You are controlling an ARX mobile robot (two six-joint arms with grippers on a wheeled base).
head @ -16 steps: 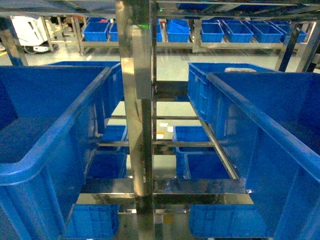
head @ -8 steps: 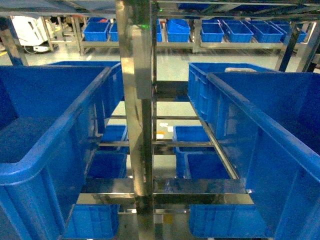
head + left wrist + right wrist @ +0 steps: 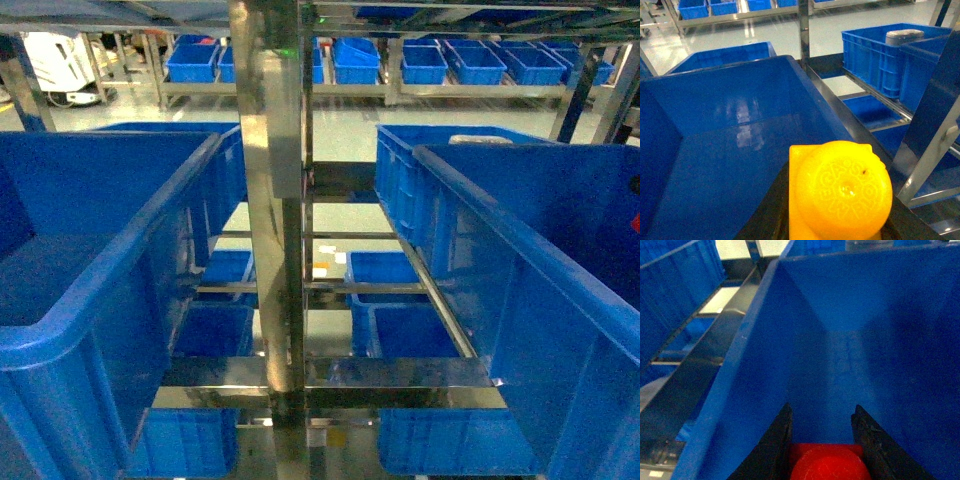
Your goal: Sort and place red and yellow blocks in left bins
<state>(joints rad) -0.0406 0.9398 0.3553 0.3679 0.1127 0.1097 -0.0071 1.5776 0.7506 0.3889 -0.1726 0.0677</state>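
Hovering over a large deep bright-blue plastic crate on the left, fingers clamped on a glossy yellow plastic studded brick; over another blue crate, right black fingers clamped on a red brick.

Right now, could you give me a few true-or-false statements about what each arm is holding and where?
1. The left gripper holds a yellow block. True.
2. The right gripper is empty. False: a red block sits between its fingers.
3. The yellow block lies on the left bin floor. False: it is up in the gripper, over that bin.
4. The red block is over the inside of a blue bin. True.
5. The head view shows both blocks clearly. False: neither shows clearly there.
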